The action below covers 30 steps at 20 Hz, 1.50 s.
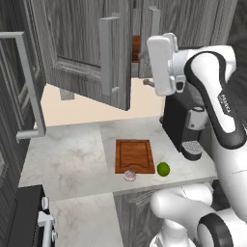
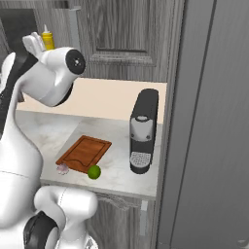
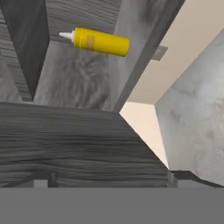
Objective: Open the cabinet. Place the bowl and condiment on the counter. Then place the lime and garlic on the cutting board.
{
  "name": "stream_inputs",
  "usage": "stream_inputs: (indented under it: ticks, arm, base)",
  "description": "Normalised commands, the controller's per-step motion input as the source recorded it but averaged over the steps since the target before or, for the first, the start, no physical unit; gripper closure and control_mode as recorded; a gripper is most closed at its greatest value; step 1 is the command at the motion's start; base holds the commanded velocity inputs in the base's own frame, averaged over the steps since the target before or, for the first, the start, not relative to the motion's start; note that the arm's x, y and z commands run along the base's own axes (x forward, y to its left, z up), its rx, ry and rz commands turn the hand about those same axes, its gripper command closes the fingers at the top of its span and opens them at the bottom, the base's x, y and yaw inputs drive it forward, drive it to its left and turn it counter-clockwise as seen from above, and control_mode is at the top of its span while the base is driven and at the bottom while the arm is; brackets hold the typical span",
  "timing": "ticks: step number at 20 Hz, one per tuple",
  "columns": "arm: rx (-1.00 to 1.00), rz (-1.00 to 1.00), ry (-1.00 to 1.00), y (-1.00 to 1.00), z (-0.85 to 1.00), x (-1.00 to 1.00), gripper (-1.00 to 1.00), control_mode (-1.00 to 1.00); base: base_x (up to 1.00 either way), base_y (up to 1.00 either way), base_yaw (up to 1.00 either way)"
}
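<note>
Close to the left base camera, the white arm is seen raised with its hand at the open cabinet (image 1: 91,53), one door swung wide. A sliver of the reddish-brown bowl (image 1: 136,47) is glimpsed inside, just beside the hand. Below the hand, on the tabletop (image 1: 67,154), the cutting board (image 1: 134,155) is flanked at its near edge by the garlic (image 1: 130,175) and the lime (image 1: 163,169).

From the right base view, the condiment (image 2: 47,39) is seen standing on the shelf just behind the wrist.

Through the hand view, the condiment (image 3: 99,41) is found ahead of the jaws, beyond a woodgrain edge. Whether the jaws are spread cannot be told. The bottle is judged light, smooth and slightly yielding; its mid-body should be taken.
</note>
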Motion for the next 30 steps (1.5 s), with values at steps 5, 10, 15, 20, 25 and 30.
stream_inputs:
  ticks: [5, 10, 15, 20, 25, 30]
  arm:
    - [0.08, 0.19, 0.0, 0.31, 0.0, 0.18, -1.0, -1.0]
    - [0.07, 0.19, 0.0, 0.3, 0.0, 0.12, -1.0, -1.0]
    - [0.05, 0.19, 0.0, 0.33, 0.0, 0.09, -1.0, -1.0]
    - [0.05, 0.18, 0.0, 0.31, 0.0, 0.04, -1.0, -1.0]
    - [0.03, 0.16, 0.01, 0.34, 0.02, -0.11, -1.0, -1.0]
    - [0.02, 0.14, 0.0, 0.39, 0.1, -0.37, -1.0, -1.0]
  base:
    - [0.0, 0.0, 0.0]
    - [0.0, 0.0, 0.0]
    - [0.0, 0.0, 0.0]
    - [0.0, 0.0, 0.0]
    - [0.0, 0.0, 0.0]
    - [0.0, 0.0, 0.0]
